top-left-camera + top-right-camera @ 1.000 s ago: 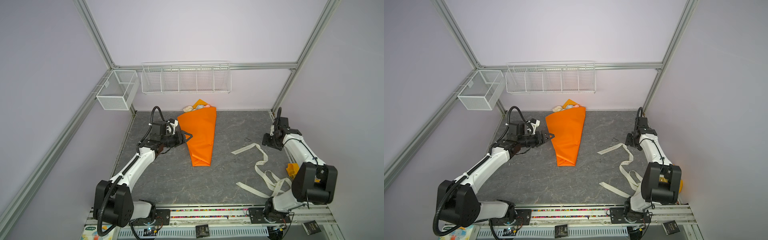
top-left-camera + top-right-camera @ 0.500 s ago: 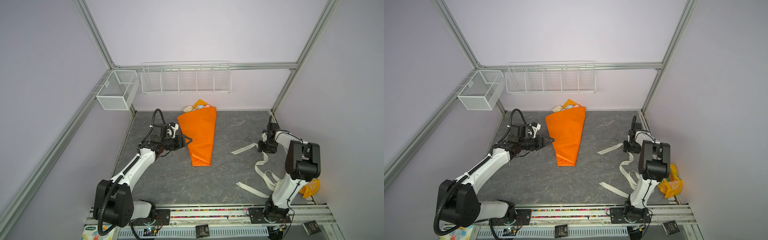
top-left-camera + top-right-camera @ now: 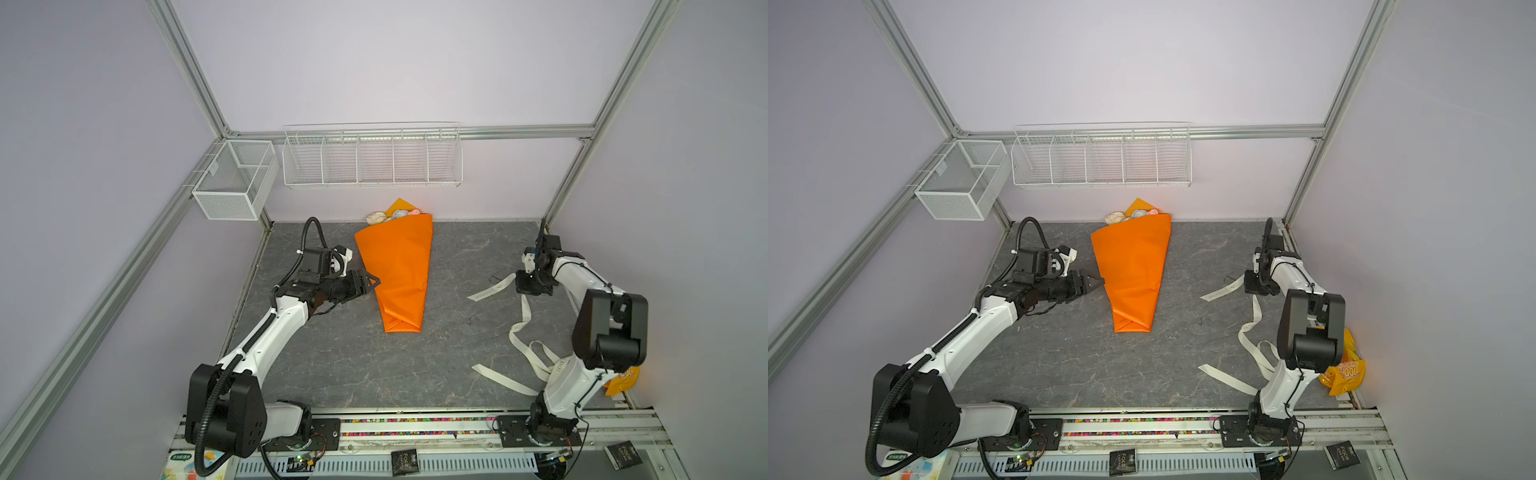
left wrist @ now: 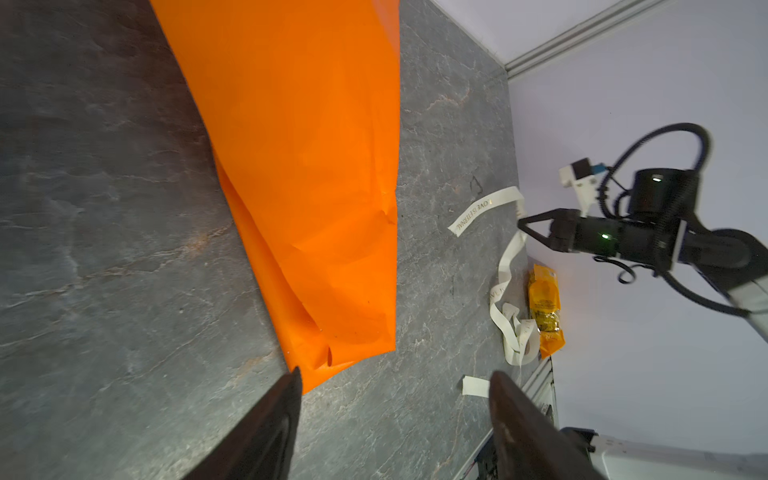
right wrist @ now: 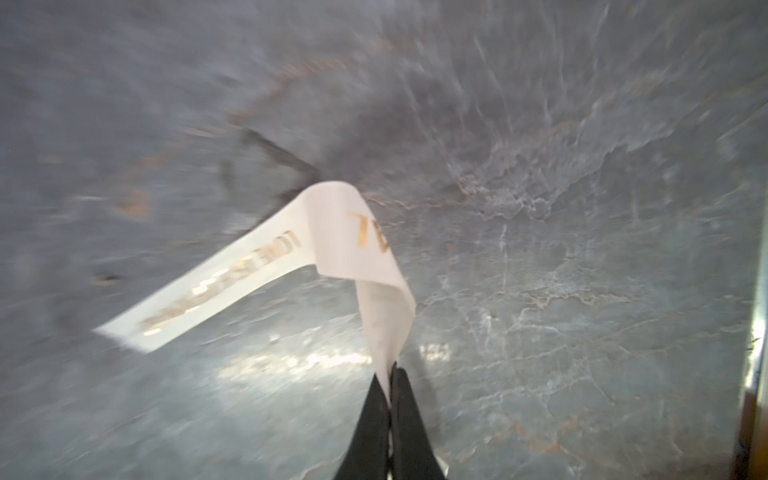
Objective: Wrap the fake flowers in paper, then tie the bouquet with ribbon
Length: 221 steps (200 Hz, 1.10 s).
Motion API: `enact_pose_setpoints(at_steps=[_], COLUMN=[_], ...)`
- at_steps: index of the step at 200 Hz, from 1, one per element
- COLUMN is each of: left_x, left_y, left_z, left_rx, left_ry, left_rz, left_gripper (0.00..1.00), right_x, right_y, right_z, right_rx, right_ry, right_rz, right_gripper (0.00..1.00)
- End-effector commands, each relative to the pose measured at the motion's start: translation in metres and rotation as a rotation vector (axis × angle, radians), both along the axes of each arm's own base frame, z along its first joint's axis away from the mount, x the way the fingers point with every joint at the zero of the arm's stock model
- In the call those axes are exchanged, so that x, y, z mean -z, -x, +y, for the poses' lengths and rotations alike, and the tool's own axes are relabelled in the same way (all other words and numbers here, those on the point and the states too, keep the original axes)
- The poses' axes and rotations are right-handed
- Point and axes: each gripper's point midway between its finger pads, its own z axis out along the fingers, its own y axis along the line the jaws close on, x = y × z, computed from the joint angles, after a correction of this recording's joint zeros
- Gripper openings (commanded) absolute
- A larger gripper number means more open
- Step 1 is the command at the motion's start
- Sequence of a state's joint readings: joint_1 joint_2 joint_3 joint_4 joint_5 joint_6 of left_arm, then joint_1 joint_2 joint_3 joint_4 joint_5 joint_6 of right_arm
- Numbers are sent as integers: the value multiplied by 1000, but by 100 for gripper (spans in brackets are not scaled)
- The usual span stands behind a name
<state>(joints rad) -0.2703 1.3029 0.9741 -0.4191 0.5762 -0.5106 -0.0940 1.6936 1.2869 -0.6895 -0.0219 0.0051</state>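
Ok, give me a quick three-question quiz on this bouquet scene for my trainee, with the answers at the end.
1. Fill the gap: the flowers poke out of the ___ end of the orange wrapping.
2. True or false: the right tool is shut on the cream ribbon.
3. The left tool is: A) open, gripping nothing; B) shut on the wrapping; C) holding the ribbon.
Key: 1 wide; 2 true; 3 A.
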Motion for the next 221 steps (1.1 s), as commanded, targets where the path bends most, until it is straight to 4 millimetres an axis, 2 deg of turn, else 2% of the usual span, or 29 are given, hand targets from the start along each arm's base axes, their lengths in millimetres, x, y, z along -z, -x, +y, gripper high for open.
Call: enact_pose_setpoints(at_steps=[1, 23, 32, 45, 57, 68, 73, 95, 102, 116, 121, 138, 157, 162, 168, 173, 182, 193, 202, 204, 217, 218, 221], left_x=[-26, -42, -53, -73, -94, -112, -119, -151, -161, -177, -187, -200, -207, -210, -211, -212, -211, -205, -196, -193, -173, -171, -166], left_y=[-1, 3, 7, 15, 26, 38, 45, 75, 86, 107, 121, 144, 156, 158, 158, 157, 155, 148, 139, 137, 123, 122, 118], left_z=[30, 70, 88, 113, 136, 155, 163, 192, 202, 218, 224, 237, 241, 241, 240, 238, 236, 229, 220, 218, 205, 203, 200], left_rx=[-113, -278, -349, -458, -549, -629, -661, -796, -845, -930, -961, -1028, -1046, -1052, -1048, -1040, -1024, -983, -932, -918, -855, -849, -834], left_ry=[-55, -127, -158, -193, -226, -266, -283, -350, -368, -398, -392, -416, -418, -408, -395, -392, -391, -387, -377, -373, -346, -343, -335], left_rz=[-78, -108, -133, -169, -196, -220, -229, -282, -301, -337, -371, -397, -415, -425, -440, -451, -456, -444, -419, -412, -358, -352, -341], left_gripper=[76, 77, 77, 77, 78, 78, 78, 77, 76, 75, 75, 74, 74, 74, 74, 74, 74, 74, 74, 74, 73, 73, 73], right_x=[-101, -170, -192, -211, -223, -226, -228, -202, -184, -166, -158, -146, -126, -121, -114, -110, -104, -103, -113, -110, -128, -135, -133], right_y=[-2, 5, 14, 22, 38, 50, 63, 94, 103, 118, 121, 132, 141, 142, 143, 142, 139, 134, 128, 127, 123, 122, 121], right_z=[56, 136, 181, 236, 299, 348, 376, 475, 499, 541, 553, 588, 620, 627, 633, 634, 627, 609, 589, 584, 549, 547, 538], right_rx=[-70, -232, -322, -410, -543, -626, -687, -817, -833, -869, -871, -872, -897, -905, -919, -928, -932, -939, -932, -926, -899, -898, -880], right_ry=[-145, -214, -267, -327, -375, -397, -423, -458, -436, -464, -480, -590, -694, -722, -751, -759, -727, -663, -605, -588, -552, -559, -554], right_rz=[-242, -413, -444, -465, -474, -470, -466, -375, -337, -290, -271, -214, -163, -145, -119, -93, -56, -39, -70, -69, -120, -137, -143], right_gripper=[7, 7, 7, 7, 7, 8, 8, 9, 9, 9, 10, 10, 15, 20, 34, 40, 45, 51, 55, 55, 63, 64, 65])
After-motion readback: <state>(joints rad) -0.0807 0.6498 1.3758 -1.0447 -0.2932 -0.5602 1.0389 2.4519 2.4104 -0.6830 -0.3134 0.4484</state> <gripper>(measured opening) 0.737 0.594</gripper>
